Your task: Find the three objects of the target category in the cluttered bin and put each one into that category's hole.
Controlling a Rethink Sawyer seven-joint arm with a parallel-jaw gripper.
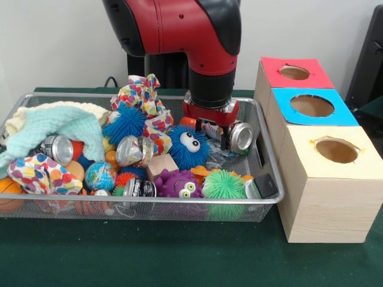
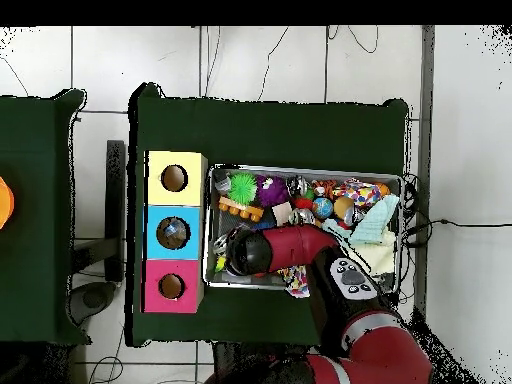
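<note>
Wire mesh bin [image 1: 149, 206]: sits on the green table, filled with mixed clutter. Crushed silver cans: one [image 1: 242, 137] lies on its side at the bin's end nearest the boxes, one [image 1: 58, 148] lies under the knitted cloth at the opposite end, and one [image 1: 135, 150] sits mid-bin. Three wooden boxes stand beside the bin, each with a round top hole: red [image 1: 294, 72], blue [image 1: 312, 106], yellow [image 1: 336, 150].

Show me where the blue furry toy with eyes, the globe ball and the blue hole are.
blue furry toy [image 1: 190, 145], front view, on its face.
globe ball [image 1: 100, 176], front view, middle.
blue hole [image 1: 312, 106], front view, inside the opening.
</note>
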